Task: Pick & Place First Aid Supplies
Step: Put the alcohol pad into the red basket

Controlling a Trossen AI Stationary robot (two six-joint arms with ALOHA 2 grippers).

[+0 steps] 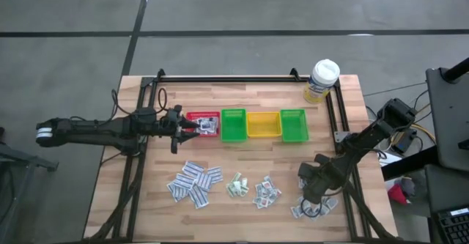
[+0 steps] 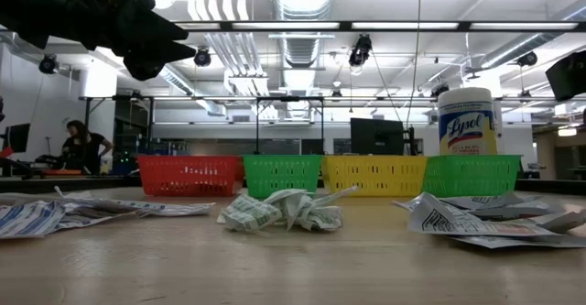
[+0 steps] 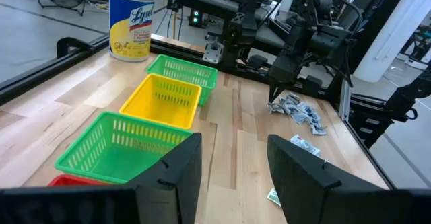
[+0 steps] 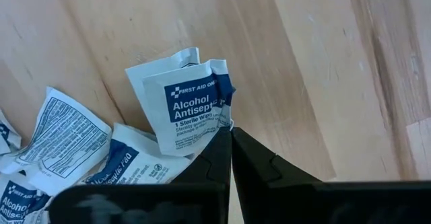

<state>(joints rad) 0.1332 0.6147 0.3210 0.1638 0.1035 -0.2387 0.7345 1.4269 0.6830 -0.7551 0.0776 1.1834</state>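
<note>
Wooden tabletop [image 1: 242, 163]: four packet piles [image 1: 195, 183]
Bins [image 1: 233, 125]: one red, two green, one yellow
Left gripper [image 1: 196, 127]: fingers apart, empty
Right gripper [image 4: 231, 131]: pinched together on alcohol packet [image 4: 187, 104]

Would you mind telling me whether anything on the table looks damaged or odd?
The antiseptic wipe packet under the shut right tool is creased, with one torn-looking edge beside the tips. Nothing else stands out.

A light wooden butcher-block table [image 1: 146, 200] framed by black rails carries a row of four small plastic mesh bins: red [image 1: 203, 125], green [image 1: 234, 125], yellow [image 1: 263, 124] and green [image 1: 293, 125]. Behind them stands a white-capped wipes canister with a yellow label [image 1: 322, 81]. Nearer the front edge, small flat white paper packets [image 1: 195, 183] lie in several loose heaps.
</note>
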